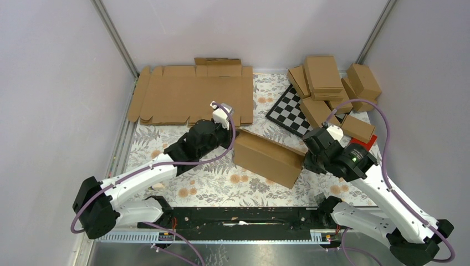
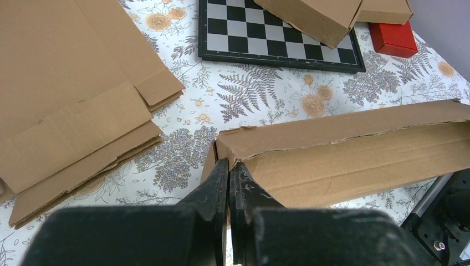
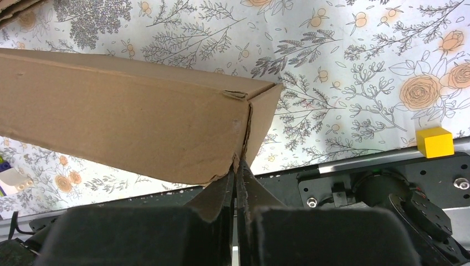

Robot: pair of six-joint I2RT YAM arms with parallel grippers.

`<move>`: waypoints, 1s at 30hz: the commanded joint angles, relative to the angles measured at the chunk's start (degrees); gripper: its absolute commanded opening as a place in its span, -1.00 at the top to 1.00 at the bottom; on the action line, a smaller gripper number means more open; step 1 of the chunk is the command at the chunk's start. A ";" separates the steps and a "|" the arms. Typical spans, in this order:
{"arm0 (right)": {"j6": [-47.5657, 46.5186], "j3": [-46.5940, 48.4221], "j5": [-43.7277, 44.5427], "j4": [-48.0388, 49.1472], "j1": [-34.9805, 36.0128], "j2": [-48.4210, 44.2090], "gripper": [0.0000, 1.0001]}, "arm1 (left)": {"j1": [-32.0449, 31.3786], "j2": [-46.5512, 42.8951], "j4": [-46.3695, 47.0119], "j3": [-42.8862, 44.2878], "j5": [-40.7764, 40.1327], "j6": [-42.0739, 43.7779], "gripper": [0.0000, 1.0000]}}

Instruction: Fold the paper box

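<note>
One paper box [image 1: 269,157] is held up above mid-table, part folded, running from far left to near right between my two arms. The left wrist view shows its long top flap gaping, not tucked. My left gripper [image 2: 229,166] is pinched fully closed on the thin cardboard at the box's left end corner. My right gripper [image 3: 237,166] is closed the same way on the seam at the right end corner.

I judge both holds to be slight, each biting only on an edge. If my arms pull apart or twist against each other, a corner could tear or slip free. The loose flap could then spring open and undo the walls.

Flat cardboard blanks [image 1: 191,94] lie to the far left, close to the box's left end. A checkerboard [image 1: 291,113] lies just beyond it, finished boxes [image 1: 332,88] are piled far right, and a red block [image 2: 393,39] sits beside them. A yellow cube [image 3: 435,141] rests at the near edge of the floral tablecloth [image 1: 221,185]. I can read no brand, label or writing on anything.
</note>
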 commanded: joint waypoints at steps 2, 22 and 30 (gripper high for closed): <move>1.33 -4.81 -4.64 -2.17 0.29 1.10 1.00 | -0.18 -0.81 0.07 -3.17 0.94 -0.60 1.00; -28.64 17.11 -22.17 -4.37 0.32 9.42 -0.50 | -0.22 -1.70 -0.60 -2.12 0.18 -0.53 1.00; -32.74 28.70 -13.86 -6.84 0.26 13.24 -0.46 | -0.24 -1.70 -1.17 -1.64 0.16 -0.53 1.00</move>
